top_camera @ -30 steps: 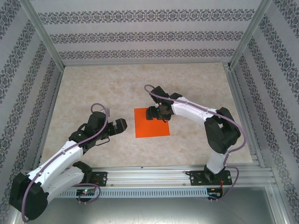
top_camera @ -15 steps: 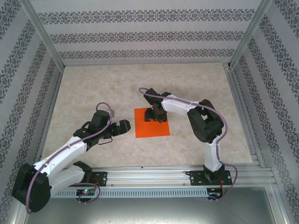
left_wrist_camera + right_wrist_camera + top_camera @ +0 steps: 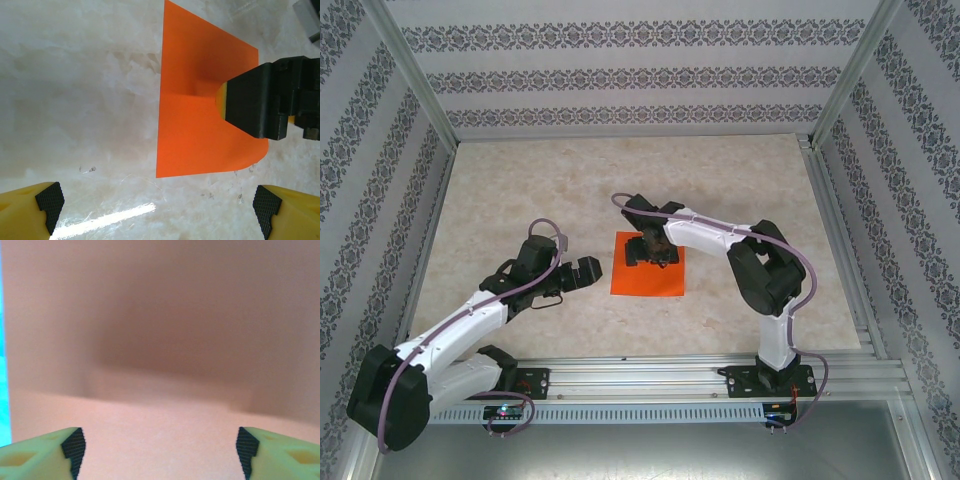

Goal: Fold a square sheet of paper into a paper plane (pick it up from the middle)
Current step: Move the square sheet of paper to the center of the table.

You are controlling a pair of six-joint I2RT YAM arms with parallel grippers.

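The square sheet of paper [image 3: 645,280] is bright orange-red and lies flat on the marble table [image 3: 540,190], near the middle. My right gripper [image 3: 648,252] points down onto the sheet's far half. In the right wrist view its jaws [image 3: 160,450] stand open and wide, with the paper [image 3: 160,365] under and between them. In the left wrist view, the paper [image 3: 200,120] shows a slight shadow beside the right gripper's black body [image 3: 265,100]. My left gripper [image 3: 588,272] waits just left of the sheet, open [image 3: 157,215] and empty, over bare table.
An aluminium rail [image 3: 650,375] carrying both arm bases runs along the near edge. Patterned walls and metal posts [image 3: 415,80] enclose the table on three sides. Bare marble lies behind and to both sides of the sheet.
My right gripper has come down and a little left onto the paper, and its jaws have widened. The sheet has shifted slightly. My left gripper has edged closer to the sheet's left edge.
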